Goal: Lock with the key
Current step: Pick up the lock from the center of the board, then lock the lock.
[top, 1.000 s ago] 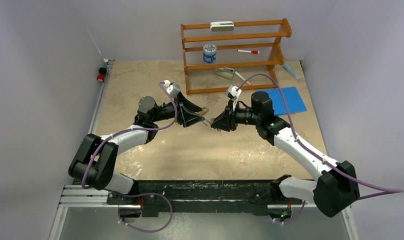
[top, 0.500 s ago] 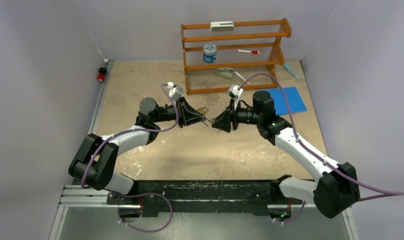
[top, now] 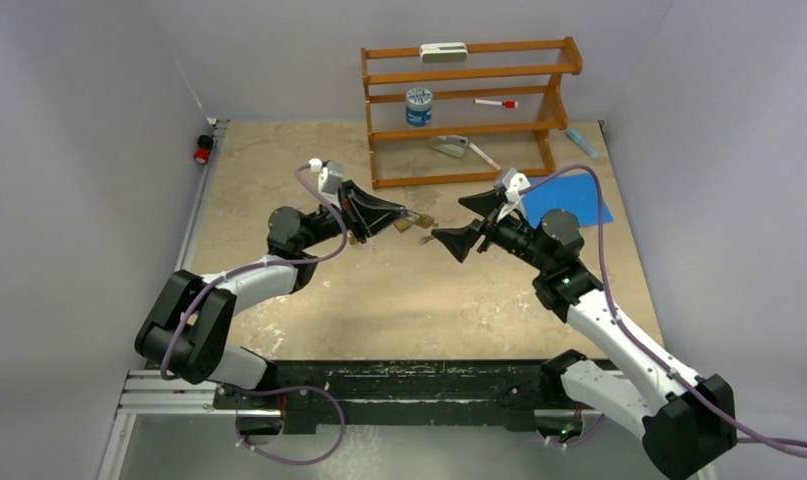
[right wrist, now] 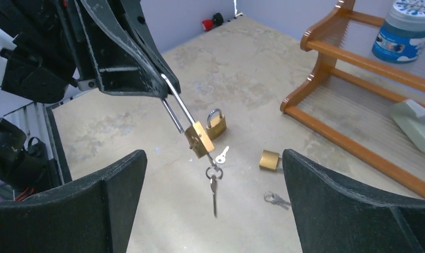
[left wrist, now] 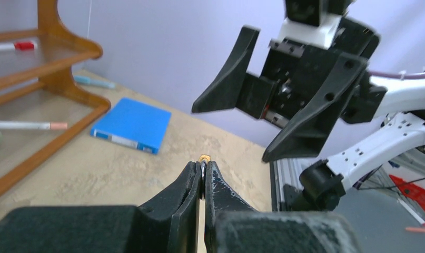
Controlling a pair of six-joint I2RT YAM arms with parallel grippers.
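A brass padlock [right wrist: 198,138] with a long steel shackle [right wrist: 174,105] hangs in the air, tilted. My left gripper [left wrist: 203,167] [top: 407,215] is shut on the shackle; the whole brass body and much of the shackle show past its fingertips. A key sits in the padlock's underside, and a ring with a second key [right wrist: 214,194] dangles below it. My right gripper [right wrist: 214,168] [top: 465,222] faces the padlock from the right, wide open and holding nothing, a short way off the keys.
Two more brass padlocks [right wrist: 216,124] [right wrist: 269,159], a loose key [right wrist: 222,154] and a key pair [right wrist: 276,199] lie on the table below. A wooden rack [top: 469,128] with a jar [top: 418,106] stands behind, and a blue book [top: 569,200] lies to the right.
My left gripper has shut on the shackle and lifted the padlock. My right gripper has let go of the padlock's body, opened wide and drawn back to the right.
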